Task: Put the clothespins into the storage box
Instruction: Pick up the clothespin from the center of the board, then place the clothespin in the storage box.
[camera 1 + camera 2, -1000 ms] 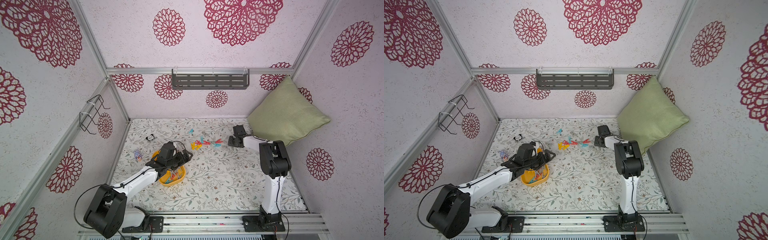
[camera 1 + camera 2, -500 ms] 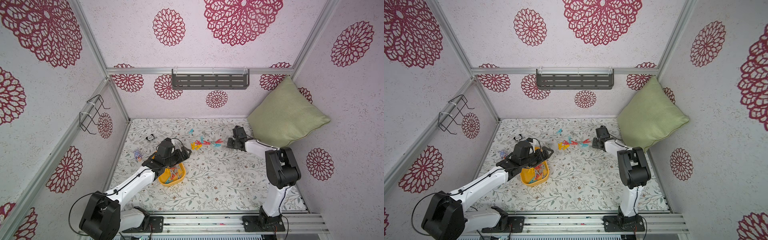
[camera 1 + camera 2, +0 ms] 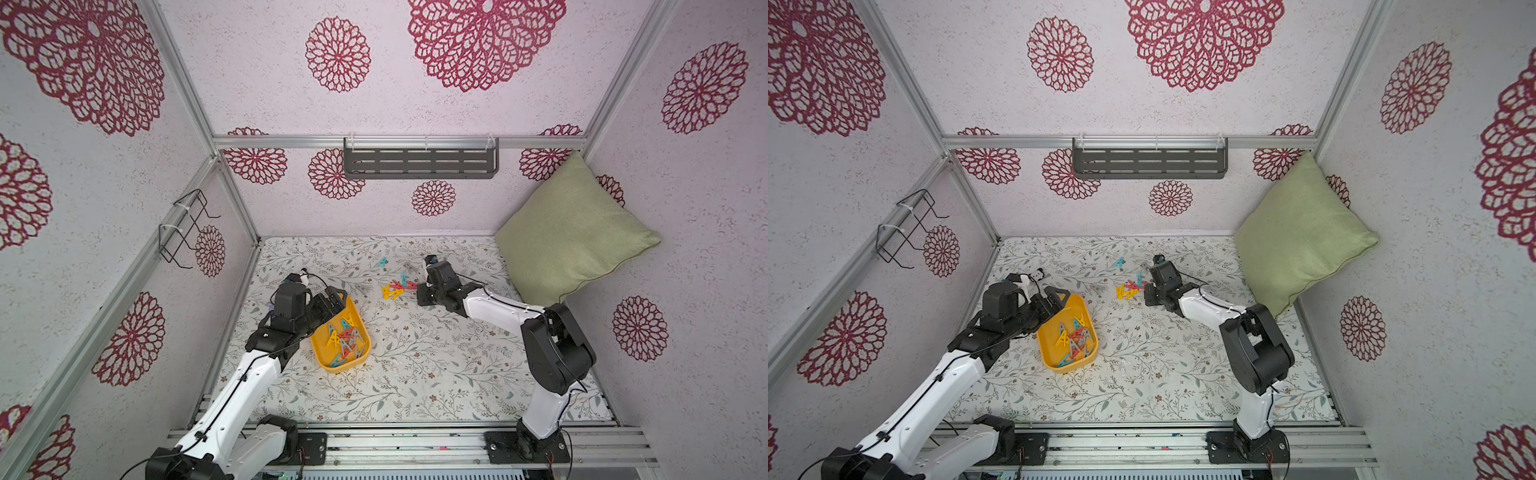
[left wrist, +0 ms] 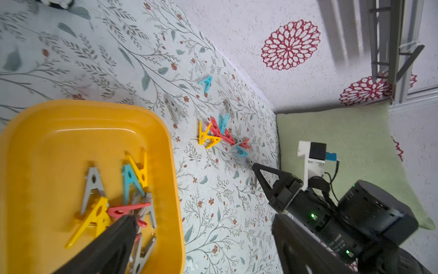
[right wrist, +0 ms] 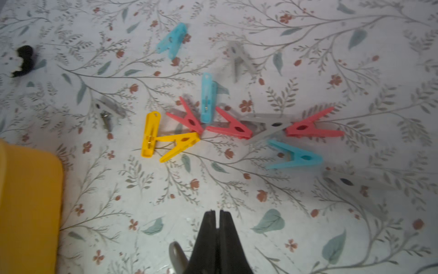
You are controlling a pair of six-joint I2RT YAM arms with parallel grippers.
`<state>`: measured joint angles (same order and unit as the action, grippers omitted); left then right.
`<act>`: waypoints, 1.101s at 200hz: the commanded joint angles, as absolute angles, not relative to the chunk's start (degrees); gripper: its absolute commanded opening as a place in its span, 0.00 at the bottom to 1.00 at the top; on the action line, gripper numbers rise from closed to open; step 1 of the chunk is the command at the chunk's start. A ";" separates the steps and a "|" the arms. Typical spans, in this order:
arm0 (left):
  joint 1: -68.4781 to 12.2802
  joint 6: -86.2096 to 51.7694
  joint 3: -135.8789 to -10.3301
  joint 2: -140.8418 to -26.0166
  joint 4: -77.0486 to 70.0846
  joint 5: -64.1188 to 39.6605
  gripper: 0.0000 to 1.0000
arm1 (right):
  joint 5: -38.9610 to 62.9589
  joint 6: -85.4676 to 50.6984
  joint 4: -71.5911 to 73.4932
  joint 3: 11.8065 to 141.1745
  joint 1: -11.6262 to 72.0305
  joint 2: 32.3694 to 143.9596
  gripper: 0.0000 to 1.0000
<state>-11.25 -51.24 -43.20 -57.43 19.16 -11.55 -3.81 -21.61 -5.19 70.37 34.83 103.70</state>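
The left end effector (image 3: 334, 300) hangs spread wide and empty over the far end of the storage box (image 3: 323, 354); a careless drop or swing there could clip the rim and tip the tub, spilling the boxed clothespins (image 3: 345, 338); further right, the loose clothespins (image 5: 227, 128) lie on the bench, several overlapping in a tight cluster, so lifting one may drag a neighbour; the right end effector (image 5: 217, 214) sits just short of them, fingers closed on a grey clothespin; pushed forward like that it would scatter them, and the grey ones hide easily against the leafy print.
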 commanded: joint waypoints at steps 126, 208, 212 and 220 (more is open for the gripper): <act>11.92 -47.93 -34.86 -43.21 29.00 -23.05 0.97 | 1.05 -21.89 -11.62 95.44 55.13 120.51 0.00; 11.89 -51.35 -30.96 -43.62 24.10 -28.19 0.97 | -0.18 -19.90 -12.92 99.21 56.63 121.21 0.28; 11.64 -51.40 -30.90 -43.78 23.91 -28.21 0.97 | -0.64 -19.67 -12.93 99.00 56.63 120.85 0.30; 11.27 -51.66 -30.77 -43.96 23.46 -28.08 0.97 | -1.45 -19.45 -12.84 98.43 56.44 119.90 0.31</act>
